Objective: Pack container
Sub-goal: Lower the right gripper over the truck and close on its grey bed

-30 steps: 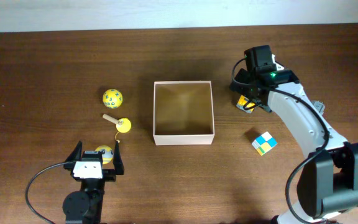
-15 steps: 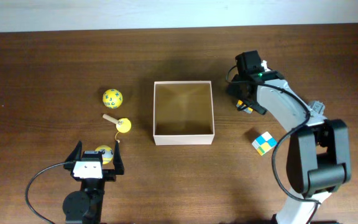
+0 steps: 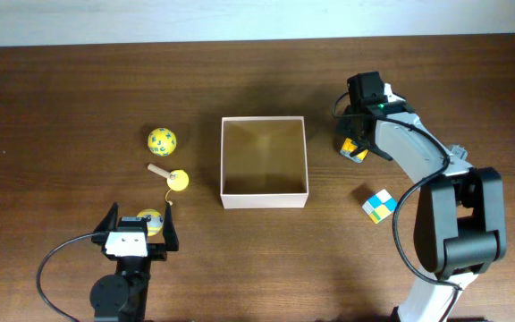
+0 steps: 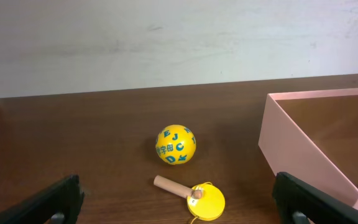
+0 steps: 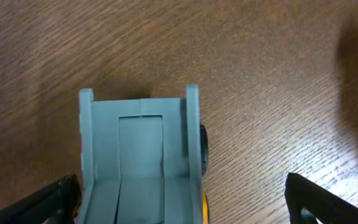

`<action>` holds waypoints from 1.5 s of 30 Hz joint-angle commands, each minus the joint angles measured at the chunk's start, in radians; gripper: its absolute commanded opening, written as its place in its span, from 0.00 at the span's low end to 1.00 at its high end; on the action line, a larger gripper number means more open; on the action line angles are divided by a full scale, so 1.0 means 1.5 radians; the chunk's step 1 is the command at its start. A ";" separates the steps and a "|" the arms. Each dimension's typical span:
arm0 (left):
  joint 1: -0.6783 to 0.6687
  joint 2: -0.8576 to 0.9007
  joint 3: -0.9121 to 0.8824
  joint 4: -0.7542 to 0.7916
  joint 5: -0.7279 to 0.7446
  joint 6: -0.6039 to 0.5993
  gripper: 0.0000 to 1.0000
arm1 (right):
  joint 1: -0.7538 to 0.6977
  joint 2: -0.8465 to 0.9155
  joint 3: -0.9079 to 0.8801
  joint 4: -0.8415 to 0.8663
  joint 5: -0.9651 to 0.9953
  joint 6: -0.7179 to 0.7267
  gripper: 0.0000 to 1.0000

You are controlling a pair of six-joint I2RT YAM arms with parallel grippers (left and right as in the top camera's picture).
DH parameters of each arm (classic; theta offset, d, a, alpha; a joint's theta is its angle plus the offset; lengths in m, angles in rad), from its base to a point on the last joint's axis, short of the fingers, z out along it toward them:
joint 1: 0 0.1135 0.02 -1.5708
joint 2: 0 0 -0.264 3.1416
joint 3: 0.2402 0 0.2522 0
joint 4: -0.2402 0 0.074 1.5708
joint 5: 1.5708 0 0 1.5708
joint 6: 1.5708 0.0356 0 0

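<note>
The container [image 3: 265, 199], a shallow square box with white walls and a tan inside, stands mid-table; its near wall [image 4: 298, 151] shows in the left wrist view. My right gripper [image 3: 357, 140] hangs open just right of it, over a small grey-and-yellow toy truck [image 3: 353, 151]. In the right wrist view the truck's grey bed [image 5: 138, 158] lies between the wide-apart fingers of the right gripper [image 5: 188, 210], touching neither. My left gripper [image 3: 138, 234] is open at the front left, and the left wrist view shows nothing between the fingers of the left gripper [image 4: 180, 214].
A yellow lettered ball [image 3: 161, 139] [image 4: 175, 144] and a yellow disc on a wooden peg [image 3: 174, 179] [image 4: 199, 198] lie left of the box. A second yellow ball [image 3: 150, 218] sits at the left gripper's tip. A multicoloured cube [image 3: 380, 205] lies front right.
The right arm's wrist swung a little left, then back right, staying over the toy truck. The left arm and the toys have not moved.
</note>
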 commanded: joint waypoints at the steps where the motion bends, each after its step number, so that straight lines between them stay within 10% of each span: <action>1: 0.004 -0.005 -0.004 -0.001 0.005 0.011 0.99 | 0.000 0.008 0.009 0.004 -0.001 -0.044 0.99; 11: 0.004 -0.006 -0.004 -0.001 0.005 0.011 0.99 | 0.000 0.009 0.009 0.012 -0.042 -0.048 0.99; 45: 0.004 -0.006 -0.004 -0.001 0.005 0.011 0.99 | 0.000 0.010 0.009 0.011 -0.064 0.012 0.46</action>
